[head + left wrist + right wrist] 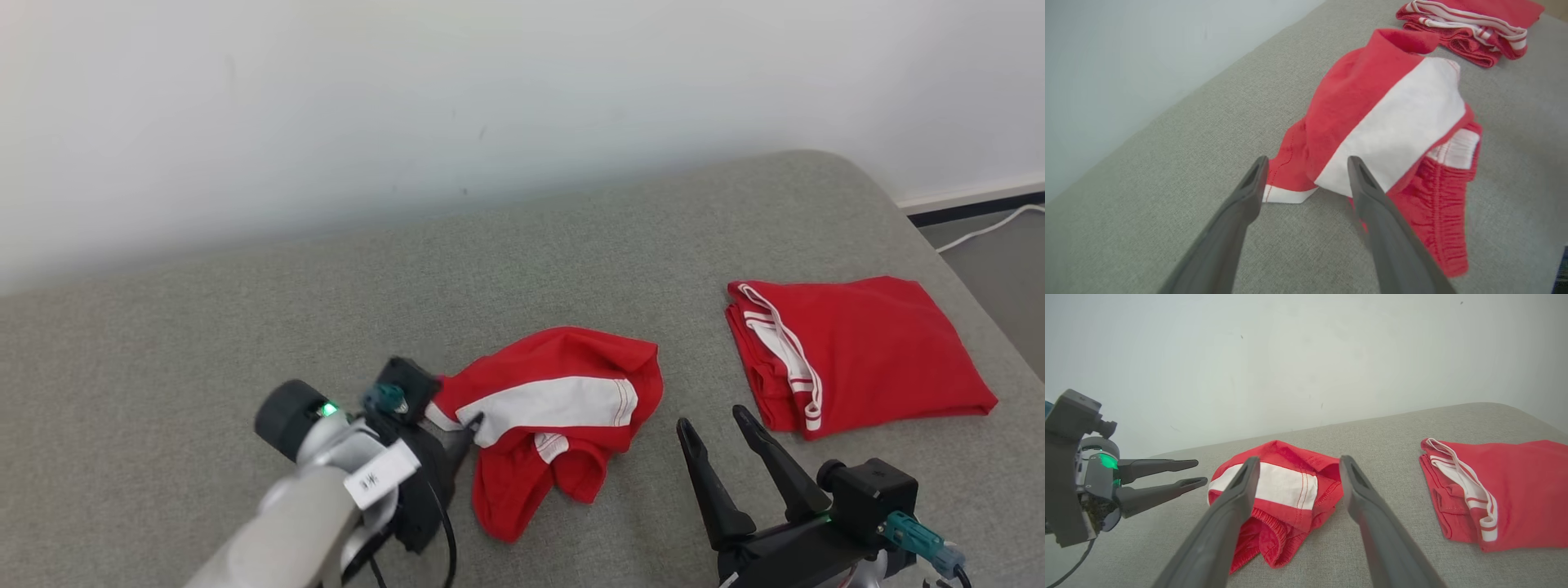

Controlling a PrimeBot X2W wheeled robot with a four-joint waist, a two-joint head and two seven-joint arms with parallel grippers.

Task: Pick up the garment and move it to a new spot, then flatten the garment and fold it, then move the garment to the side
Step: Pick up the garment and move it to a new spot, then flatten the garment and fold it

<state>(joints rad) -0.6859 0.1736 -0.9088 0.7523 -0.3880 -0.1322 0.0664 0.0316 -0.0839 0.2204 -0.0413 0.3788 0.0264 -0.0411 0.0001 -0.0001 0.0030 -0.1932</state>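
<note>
A crumpled red garment (563,384) with a broad white band lies in a heap on the grey cushion (245,343), near its front middle. My left gripper (467,429) is at the heap's left edge. In the left wrist view its fingers (1307,163) stand open just short of a white-trimmed corner of the garment (1388,118), with nothing between them. In the right wrist view the left gripper (1199,472) hovers open beside the garment (1278,486). My right gripper (710,418) stands open to the right of the heap, apart from it, fingers (1299,459) empty.
A second red garment (857,351) with white stripes lies folded at the right of the cushion; it appears too in the wrist views (1466,24) (1498,490). A pale wall (490,98) backs the cushion. Floor and a white cable (988,229) lie beyond the right edge.
</note>
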